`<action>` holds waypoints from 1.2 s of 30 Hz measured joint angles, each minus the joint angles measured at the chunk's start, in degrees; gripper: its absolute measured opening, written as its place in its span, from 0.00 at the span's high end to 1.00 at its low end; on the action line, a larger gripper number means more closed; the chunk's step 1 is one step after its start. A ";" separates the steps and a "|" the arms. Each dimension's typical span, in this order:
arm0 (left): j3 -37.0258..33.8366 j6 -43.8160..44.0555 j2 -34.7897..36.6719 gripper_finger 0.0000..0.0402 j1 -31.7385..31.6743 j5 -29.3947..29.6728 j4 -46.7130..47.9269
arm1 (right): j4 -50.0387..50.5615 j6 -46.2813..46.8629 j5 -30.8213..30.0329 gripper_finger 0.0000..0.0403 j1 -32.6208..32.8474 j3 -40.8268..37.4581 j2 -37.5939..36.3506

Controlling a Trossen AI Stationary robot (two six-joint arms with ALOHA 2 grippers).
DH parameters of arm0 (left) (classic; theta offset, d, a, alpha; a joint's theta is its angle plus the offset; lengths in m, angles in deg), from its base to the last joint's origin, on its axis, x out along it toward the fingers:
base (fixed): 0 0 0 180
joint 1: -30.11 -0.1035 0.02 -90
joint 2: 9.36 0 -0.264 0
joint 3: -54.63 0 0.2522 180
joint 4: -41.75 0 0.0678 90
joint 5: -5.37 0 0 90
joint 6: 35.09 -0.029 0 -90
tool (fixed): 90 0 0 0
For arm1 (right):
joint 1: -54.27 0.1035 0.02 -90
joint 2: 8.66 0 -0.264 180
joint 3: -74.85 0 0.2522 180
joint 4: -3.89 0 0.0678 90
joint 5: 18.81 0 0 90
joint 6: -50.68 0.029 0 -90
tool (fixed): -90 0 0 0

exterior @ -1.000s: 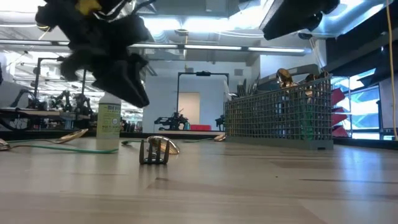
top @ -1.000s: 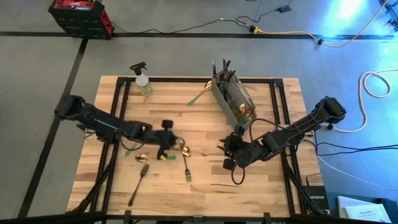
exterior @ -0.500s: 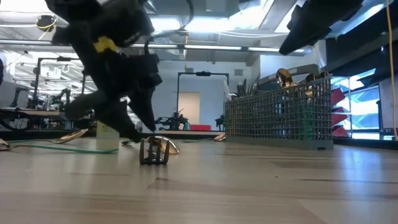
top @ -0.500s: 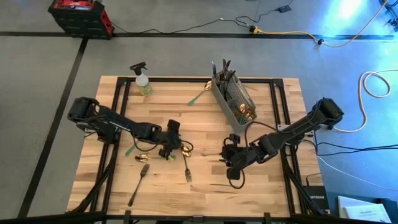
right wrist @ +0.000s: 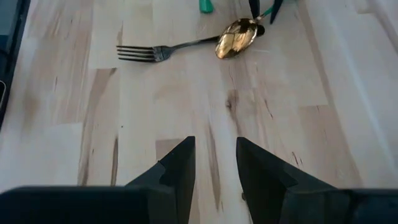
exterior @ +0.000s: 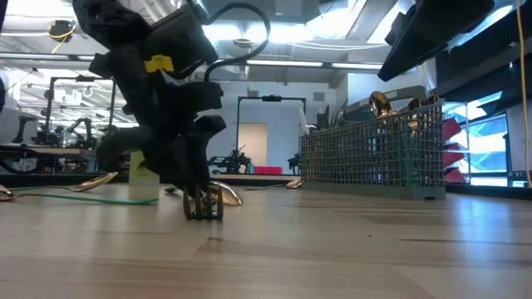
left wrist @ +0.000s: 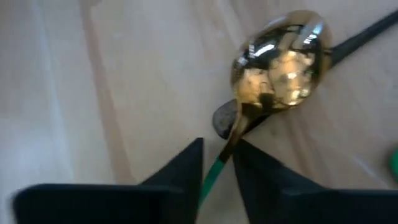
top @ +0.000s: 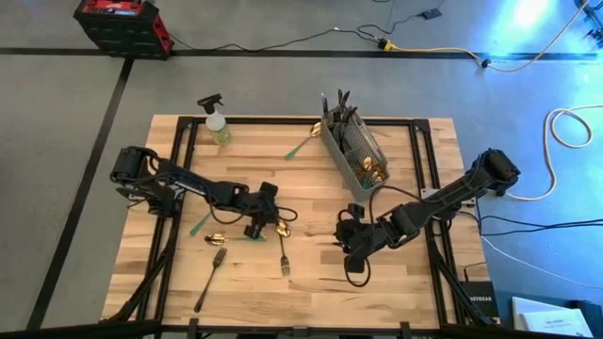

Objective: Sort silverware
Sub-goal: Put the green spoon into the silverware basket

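High view: we see the left tool [top: 267,218] low over the middle of the table [top: 415,282], at the gold spoon [top: 282,227]; a dark fork [top: 282,254] lies just beside it, toward the front edge.
High view, rest: another fork [top: 210,280] lies near the front left corner, a green-handled spoon [top: 303,141] near the back edge, beside the mesh caddy [top: 353,151] that holds more silverware; a spray bottle [top: 216,121] stands at the back left corner.
High view, right arm: the right tool [top: 347,247] waits right of the middle.
Low view: we find the left tool [exterior: 196,193] down at the table, just behind the fork's tines [exterior: 204,203].
Left wrist view: its fingers [left wrist: 184,167] are narrowly spread, either side of the spoon's [left wrist: 278,63] green handle [left wrist: 210,178]; we cannot tell whether they touch it.
Right wrist view: the fingers [right wrist: 179,165] stand apart, holding nothing; the fork [right wrist: 163,50] and spoon [right wrist: 237,37] lie ahead.
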State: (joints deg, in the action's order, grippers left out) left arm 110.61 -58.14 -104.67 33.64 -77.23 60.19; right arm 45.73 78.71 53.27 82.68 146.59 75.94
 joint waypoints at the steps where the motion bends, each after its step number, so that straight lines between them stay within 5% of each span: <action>1: 0.40 -0.37 0.65 0.93 0.00 -0.16 0.86 | -0.11 0.02 0.53 0.75 0.37 0.00 -0.02; 10: 7.40 -2.49 2.80 1.00 -0.11 4.64 9.27 | 6.30 4.97 2.34 0.75 8.24 0.00 -2.02; 18: 15.24 -3.72 2.82 1.00 -0.53 3.95 3.53 | 15.32 17.80 -5.96 0.75 19.73 0.02 -2.82; 27: 17.79 0.92 2.86 1.00 -8.66 -6.67 -31.29 | 18.46 28.74 -35.31 0.75 28.78 -1.41 -2.71; 31: 18.62 15.46 0.34 1.00 -17.49 -22.74 -48.54 | 18.44 30.78 -38.65 0.75 29.00 -4.12 -2.69; 36: 27.59 29.05 -8.34 1.00 -25.92 -32.03 -54.10 | 16.99 35.24 -40.05 0.75 28.10 -8.24 -2.62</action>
State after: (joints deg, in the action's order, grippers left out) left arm 138.20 -29.09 -113.01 7.72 -109.26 6.09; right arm 62.72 113.95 13.22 110.78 138.35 73.32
